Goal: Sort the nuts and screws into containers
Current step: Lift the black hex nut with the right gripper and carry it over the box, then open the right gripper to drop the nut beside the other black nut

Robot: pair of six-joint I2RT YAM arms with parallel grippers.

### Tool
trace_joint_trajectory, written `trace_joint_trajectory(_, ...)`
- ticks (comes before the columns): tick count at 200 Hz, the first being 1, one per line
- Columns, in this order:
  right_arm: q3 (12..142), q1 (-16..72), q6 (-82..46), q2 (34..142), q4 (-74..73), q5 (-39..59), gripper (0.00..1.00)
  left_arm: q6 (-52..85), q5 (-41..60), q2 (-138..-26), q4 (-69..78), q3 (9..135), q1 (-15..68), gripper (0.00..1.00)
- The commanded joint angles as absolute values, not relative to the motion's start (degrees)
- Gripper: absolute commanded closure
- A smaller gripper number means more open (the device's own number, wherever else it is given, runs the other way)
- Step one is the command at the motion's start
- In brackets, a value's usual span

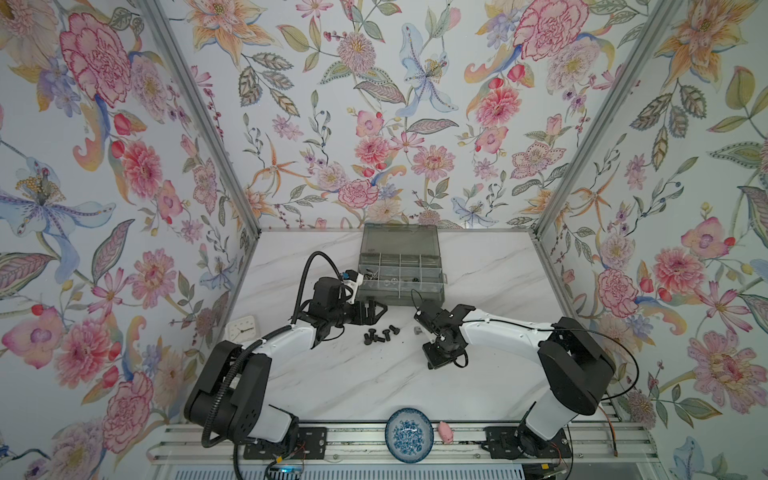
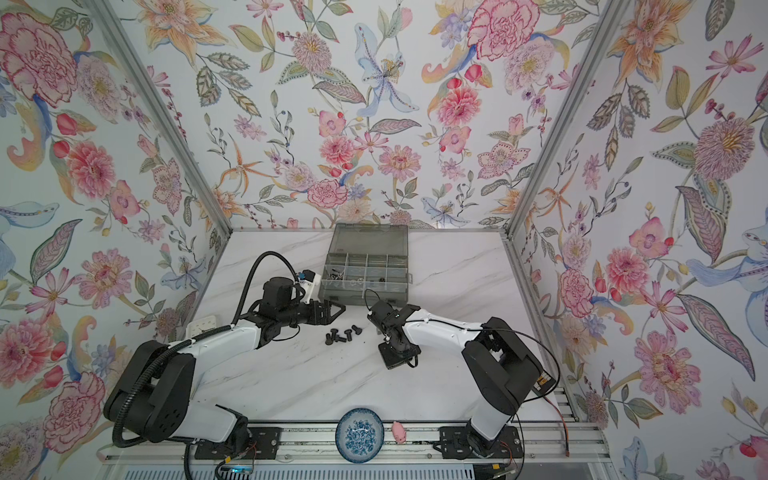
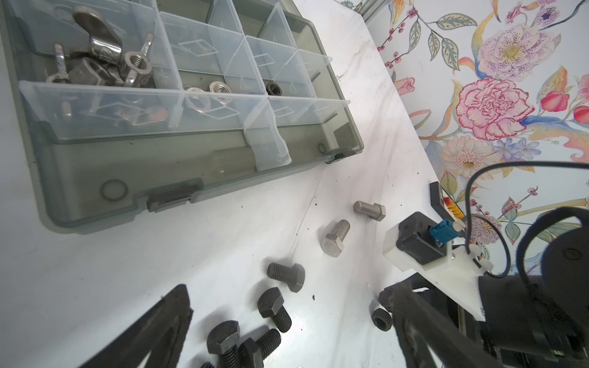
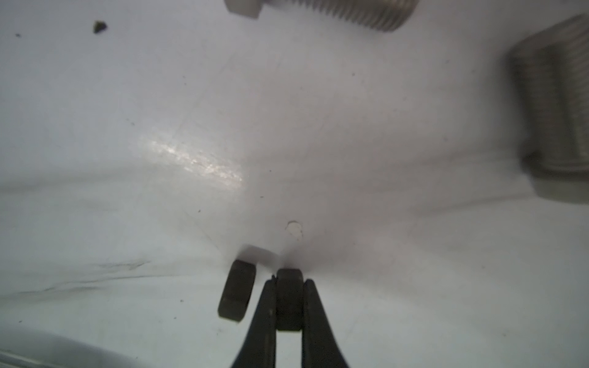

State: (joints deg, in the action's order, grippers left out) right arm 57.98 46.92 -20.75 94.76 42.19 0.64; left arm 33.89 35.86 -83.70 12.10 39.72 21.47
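My right gripper (image 4: 289, 282) is shut on a black hex nut (image 4: 288, 302), held on edge just above the white table. A second black nut (image 4: 237, 293) lies right beside the fingers. Two silver screws (image 4: 554, 111) lie further off. My left gripper (image 3: 285, 290) is open and hovers over several black screws (image 3: 274, 307), also seen in a top view (image 1: 380, 334). The grey organizer box (image 1: 401, 270) stands open at the back. Its containers hold wing nuts (image 3: 105, 54), silver round nuts (image 3: 220, 89) and one black nut (image 3: 274, 87).
A blue-and-white bowl (image 1: 409, 434) and a small pink object (image 1: 446, 432) sit at the front rail. A white block (image 1: 242, 326) lies by the left wall. Floral walls close the table on three sides.
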Motion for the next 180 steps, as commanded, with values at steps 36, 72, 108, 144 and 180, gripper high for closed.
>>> trace_joint_trajectory(36,67.78,40.62,-14.02,88.78,34.39,3.98,1.00,34.26,37.02,-83.75,13.89,38.72,20.80,0.01)
trace_joint_trajectory(72,76.83,34.93,-10.16,94.04,27.94,4.22,1.00,34.36,37.00,-83.76,13.98,38.89,20.81,0.01)
trace_joint_trajectory(108,83.12,32.18,-6.27,101.19,19.40,1.52,1.00,34.21,36.82,-83.48,14.57,38.89,20.78,0.01)
trace_joint_trajectory(144,86.35,30.71,-5.49,107.73,11.57,2.06,1.00,35.49,37.01,-83.51,16.59,38.13,20.74,0.01)
trace_joint_trajectory(180,90.68,30.24,-6.05,114.26,10.81,2.96,1.00,35.93,36.96,-83.06,17.15,37.64,20.80,0.01)
